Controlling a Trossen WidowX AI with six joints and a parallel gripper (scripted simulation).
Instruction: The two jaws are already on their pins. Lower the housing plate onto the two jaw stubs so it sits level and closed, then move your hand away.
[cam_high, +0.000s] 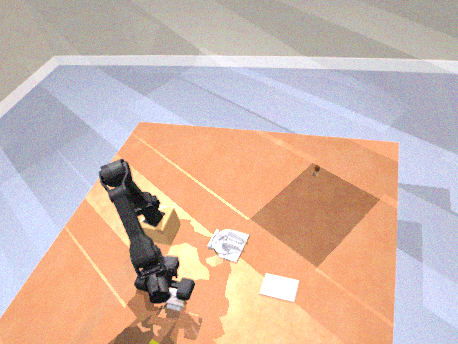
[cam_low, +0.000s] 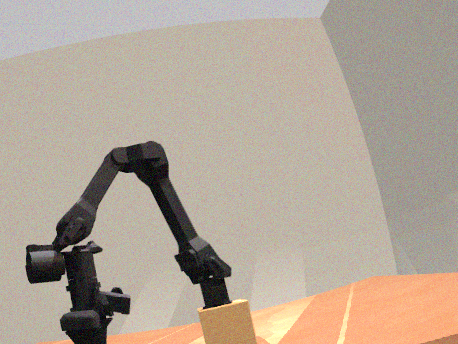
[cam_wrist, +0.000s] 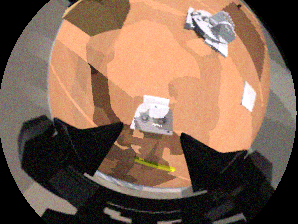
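Observation:
A small pale plate (cam_high: 175, 302) (cam_wrist: 155, 121) with two round features on its upper face lies on the table; it appears to be the housing plate. My gripper (cam_high: 172, 291) (cam_wrist: 152, 131) is open and empty, above this plate, which shows between and just beyond the fingertips in the wrist view. The fingers partly cover it in the top view. The base with the two grey jaws (cam_high: 229, 243) (cam_wrist: 212, 29) lies farther in on the table, away from the gripper. Its pins and stubs are too small to make out. The fingertips are out of frame in the exterior view.
A blank white slab (cam_high: 279, 287) (cam_wrist: 248, 96) lies to the right of the jaw base. A tan block (cam_high: 169, 229) (cam_low: 227, 322) stands under the arm's base. A yellow strip (cam_high: 154, 342) (cam_wrist: 155, 165) lies near the front. A tiny brown object (cam_high: 316, 170) is at the far right.

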